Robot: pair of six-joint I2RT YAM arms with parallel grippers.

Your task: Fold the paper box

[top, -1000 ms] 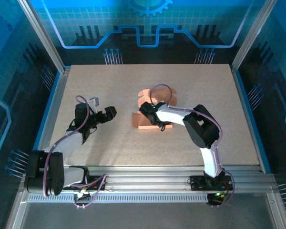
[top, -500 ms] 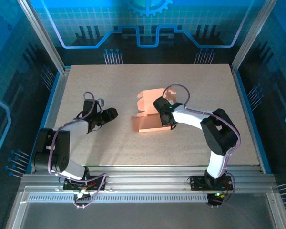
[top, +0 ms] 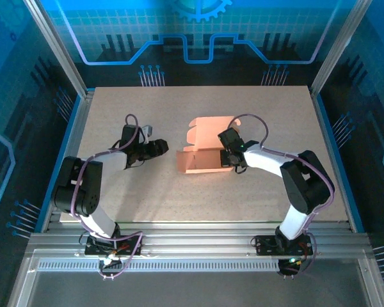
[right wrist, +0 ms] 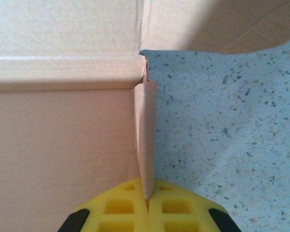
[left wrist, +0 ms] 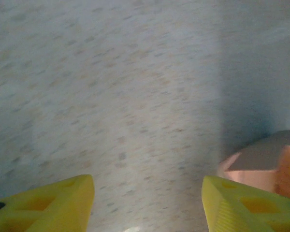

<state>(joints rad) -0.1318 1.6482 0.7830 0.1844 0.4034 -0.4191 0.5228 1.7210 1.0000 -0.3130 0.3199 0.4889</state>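
Two grippers: right gripper (right wrist: 146,199) clamps a flap (right wrist: 146,135) of the paper box (right wrist: 63,145), left gripper (left wrist: 147,188) hovers spread nearby.

Left arm (top: 77,192) and right arm (top: 304,185): black joints, white links, a purple cable (top: 246,116) looped along each. Right gripper (right wrist: 146,195): yellow fingers (right wrist: 121,207) with square recesses, black at 5 and 7 o'clock.

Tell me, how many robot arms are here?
2. The left arm sits left of the paper box, its left gripper open. The right arm's right gripper is shut on its flap.
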